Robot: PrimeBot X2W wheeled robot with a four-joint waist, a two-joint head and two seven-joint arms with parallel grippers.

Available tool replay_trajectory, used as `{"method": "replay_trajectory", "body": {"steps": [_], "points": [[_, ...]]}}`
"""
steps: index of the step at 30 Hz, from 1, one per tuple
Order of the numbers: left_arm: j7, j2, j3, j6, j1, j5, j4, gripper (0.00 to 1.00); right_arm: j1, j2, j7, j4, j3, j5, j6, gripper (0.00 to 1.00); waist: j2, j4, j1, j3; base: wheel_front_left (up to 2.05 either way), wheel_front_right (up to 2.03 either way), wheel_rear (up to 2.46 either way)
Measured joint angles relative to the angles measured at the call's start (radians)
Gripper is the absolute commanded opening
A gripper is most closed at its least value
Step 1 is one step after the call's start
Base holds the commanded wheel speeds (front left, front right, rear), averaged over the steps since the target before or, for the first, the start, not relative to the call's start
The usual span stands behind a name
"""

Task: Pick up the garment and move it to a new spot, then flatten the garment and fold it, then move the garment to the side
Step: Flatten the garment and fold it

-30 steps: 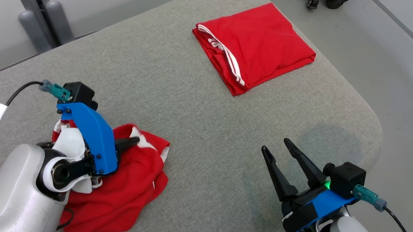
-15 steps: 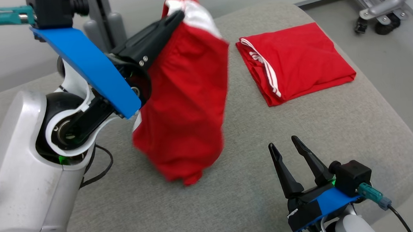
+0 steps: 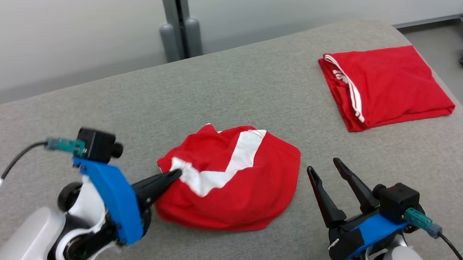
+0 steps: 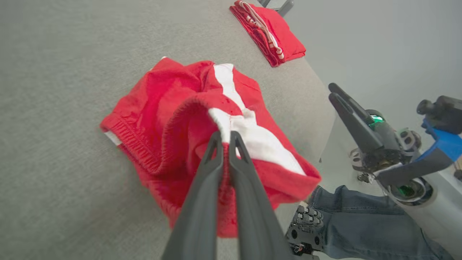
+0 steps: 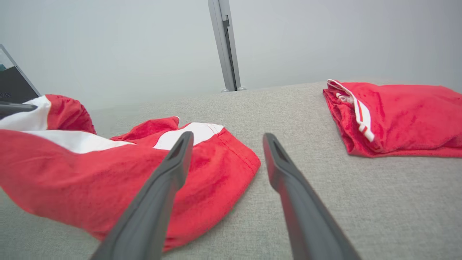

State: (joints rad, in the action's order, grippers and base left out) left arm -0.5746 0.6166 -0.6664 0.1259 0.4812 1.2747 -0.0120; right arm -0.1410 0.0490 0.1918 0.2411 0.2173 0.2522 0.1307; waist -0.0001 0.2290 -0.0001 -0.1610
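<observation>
The garment [image 3: 235,186] is a crumpled pair of red shorts with a white stripe, lying in a heap at the middle of the grey padded table. My left gripper [image 3: 176,174] is shut on its left edge at the white stripe. In the left wrist view the closed fingers [image 4: 220,159] pinch a raised fold of the garment [image 4: 173,119]. My right gripper [image 3: 325,169] stands open just right of the heap, touching nothing. From the right wrist, the garment [image 5: 108,169] lies ahead and to the left of the open gripper [image 5: 225,139].
A second red garment [image 3: 385,86], neatly folded, lies at the table's far right. The table [image 3: 253,88] drops off at the right edge. A grey post [image 3: 179,24] stands behind the table. A person's denim-clad leg [image 4: 364,224] shows beside the table in the left wrist view.
My left gripper closed on the garment at the table's left, lifted it high, carried it rightward and set it down at the middle, still gripped. The head camera shifted. The right gripper stayed open.
</observation>
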Motion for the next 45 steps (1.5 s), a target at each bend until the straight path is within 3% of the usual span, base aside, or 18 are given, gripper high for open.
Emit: {"method": "replay_trajectory", "body": {"steps": [6,9,14,19,20,22,27,35,39,45], "points": [[0.117,0.065,-0.036,-0.001,-0.080,-0.166,0.115,0.00,0.012,0.000,-0.019,-0.018,-0.006,-0.014,0.000,1.00,0.0000,-0.051,0.0001,0.016,0.00,0.00,0.00],[0.199,0.068,-0.054,-0.012,-0.108,-0.250,0.164,0.00,0.027,0.000,-0.031,-0.027,-0.010,-0.019,0.000,1.00,0.0000,-0.071,0.0000,0.026,0.00,0.00,0.00],[0.354,0.047,-0.087,-0.093,-0.138,-0.421,0.258,0.00,0.043,0.000,-0.049,-0.044,-0.019,-0.024,0.000,1.00,0.0000,-0.098,0.0000,0.037,0.00,0.00,0.00],[0.521,-0.035,-0.080,-0.187,-0.170,-0.486,0.354,0.00,0.049,0.000,-0.063,-0.063,-0.025,-0.032,0.000,1.00,0.0001,-0.122,0.0000,0.046,0.00,0.00,0.00],[0.544,-0.055,-0.073,-0.199,-0.179,-0.482,0.370,0.39,0.052,0.000,-0.068,-0.067,-0.029,-0.032,0.000,1.00,0.0001,-0.126,0.0000,0.047,0.00,0.00,0.00],[0.583,-0.092,-0.056,-0.216,-0.194,-0.464,0.391,1.00,0.059,0.000,-0.071,-0.074,-0.036,-0.038,0.000,1.00,0.0002,-0.137,0.0001,0.049,0.00,0.00,0.00],[0.704,-0.172,0.013,-0.240,-0.234,-0.394,0.420,1.00,0.070,0.000,-0.083,-0.090,-0.060,-0.043,0.000,1.00,0.0001,-0.165,0.0000,0.058,0.00,0.00,0.00],[0.827,-0.247,0.121,-0.230,-0.315,-0.341,0.400,1.00,0.091,0.000,-0.095,-0.119,-0.116,-0.052,0.000,1.00,0.0001,-0.216,0.0000,0.086,0.00,0.00,0.00],[0.834,-0.257,0.174,-0.221,-0.344,-0.386,0.372,1.00,0.106,0.000,-0.100,-0.125,-0.150,-0.053,0.000,1.00,0.0001,-0.243,0.0000,0.099,0.00,0.00,0.00],[0.836,-0.276,0.286,-0.207,-0.396,-0.551,0.294,1.00,0.122,0.000,-0.102,-0.130,-0.193,-0.054,0.000,1.00,0.0002,-0.273,0.0000,0.126,0.00,0.00,0.00]]}}
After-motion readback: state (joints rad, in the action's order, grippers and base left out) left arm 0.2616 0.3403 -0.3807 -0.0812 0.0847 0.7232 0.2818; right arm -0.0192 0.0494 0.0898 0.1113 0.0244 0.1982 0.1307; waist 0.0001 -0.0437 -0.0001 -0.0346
